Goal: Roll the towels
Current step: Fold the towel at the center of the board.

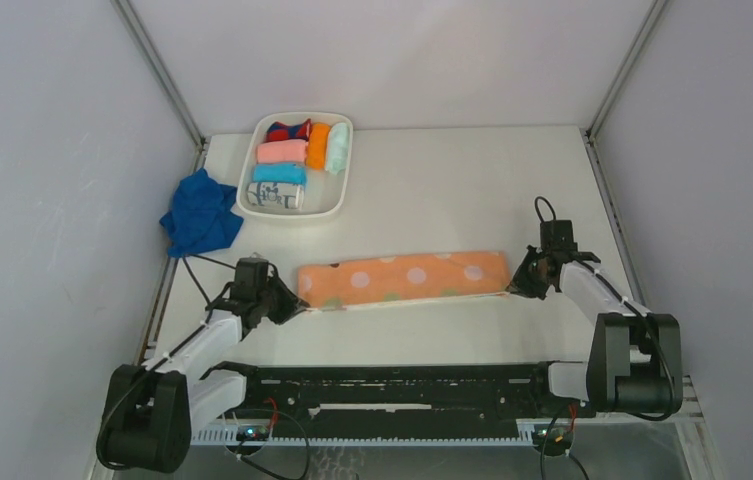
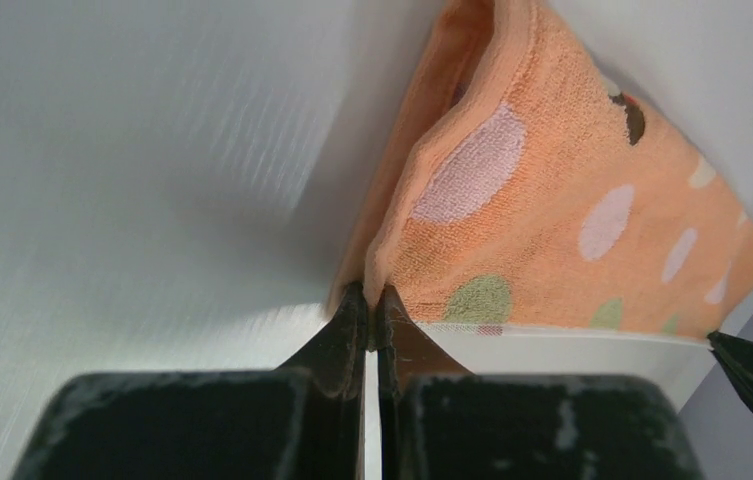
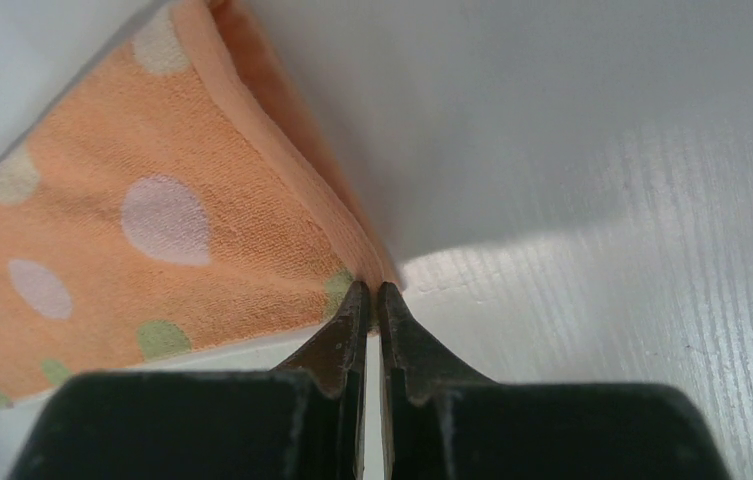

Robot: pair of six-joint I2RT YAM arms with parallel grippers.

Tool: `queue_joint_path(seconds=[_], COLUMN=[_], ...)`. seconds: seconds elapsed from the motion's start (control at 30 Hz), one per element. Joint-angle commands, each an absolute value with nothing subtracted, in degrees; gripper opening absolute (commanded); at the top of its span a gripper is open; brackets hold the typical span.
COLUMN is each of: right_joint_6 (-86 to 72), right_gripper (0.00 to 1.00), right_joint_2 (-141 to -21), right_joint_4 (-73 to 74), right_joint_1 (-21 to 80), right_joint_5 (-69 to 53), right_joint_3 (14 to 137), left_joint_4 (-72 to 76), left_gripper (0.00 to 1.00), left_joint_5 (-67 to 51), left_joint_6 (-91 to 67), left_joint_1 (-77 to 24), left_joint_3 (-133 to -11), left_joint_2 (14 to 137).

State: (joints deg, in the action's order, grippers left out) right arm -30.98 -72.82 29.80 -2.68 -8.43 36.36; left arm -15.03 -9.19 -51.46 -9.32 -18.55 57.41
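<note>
Top view, arm bases: a black rail [image 1: 392, 395] crosses the near edge. The left arm [image 1: 202, 340] and right arm [image 1: 602, 300] rise from its ends and reach inward.
Top view, peach towel: the peach towel [image 1: 402, 278], orange with pale spots, lies as a long flat band running left to right on the white surface [image 1: 432, 200] between the two arms. A pale strip shows along its near edge.
Top view, left jaws: the left jaws are at the band's near-left corner, touching it.
Top view, right jaws: the right jaws are at the band's near-right corner, touching it.
Top view, blue towel: the blue towel [image 1: 200, 212] sits crumpled in a heap at the far left, just beside the tray.
Top view, tray: the white tray [image 1: 292, 213] stands far and left of centre. It holds a pink roll [image 1: 282, 152], a light-blue roll [image 1: 280, 173], an orange roll [image 1: 319, 145], a mint roll [image 1: 338, 147] and a white printed roll [image 1: 275, 195].
Left wrist, left jaws: closed, the tips pinching the corner of the peach towel [image 2: 552, 200].
Left wrist, towel: two layers show at its end edge. The cloth stretches away to the right over the surface [image 2: 152, 150], with pink, green and brown spots.
Right wrist, right jaws: closed, the tips pinching the hemmed corner of the peach towel [image 3: 152, 240].
Right wrist, towel: it spreads to the left, and bare surface [image 3: 602, 200] lies to the right.
</note>
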Motion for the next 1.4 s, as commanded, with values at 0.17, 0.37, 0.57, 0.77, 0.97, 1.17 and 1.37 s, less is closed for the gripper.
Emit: queue_joint_path(seconds=[0.17,0.37,0.57,0.77,0.97,1.17,1.37], right_joint_6=[-32.28,-32.22,-32.17,-32.18,-31.98,-31.55,-30.17], right_gripper=[0.00,0.00,0.06,0.12,0.24,0.30,0.35], right_joint_2=[-76.46,-78.14,-78.33,-76.31,-72.93,-69.48,-65.35], right_joint_4=[24.50,24.71,24.32,25.59,27.38,30.35,31.57], right_joint_1=[-3.52,-3.52,-3.48,-3.28,-2.54,-1.55,-0.71], right_joint_5=[-6.01,-5.81,-5.80,-6.42,-6.54,-5.64,-5.32], right_joint_3=[35.88,35.63,35.51,35.55,35.76,36.92,38.24], left_joint_4=[-10.74,-11.05,-11.61,-14.43,-17.54,-19.87,-23.13], left_gripper=[0.04,0.09,0.18,0.32,0.35,0.41,0.47], left_joint_5=[-6.10,-5.72,-5.49,-4.53,-3.74,-3.28,-1.63], left_joint_6=[-52.25,-51.77,-51.59,-51.43,-51.24,-51.11,-50.03], left_joint_1=[-10.16,-10.28,-10.76,-11.00,-11.00,-11.03,-11.06], left_joint_3=[-16.95,-17.22,-17.55,-17.96,-19.00,-19.82,-21.67], left_joint_2=[59.71,60.40,60.11,57.31,54.02,51.23,50.10])
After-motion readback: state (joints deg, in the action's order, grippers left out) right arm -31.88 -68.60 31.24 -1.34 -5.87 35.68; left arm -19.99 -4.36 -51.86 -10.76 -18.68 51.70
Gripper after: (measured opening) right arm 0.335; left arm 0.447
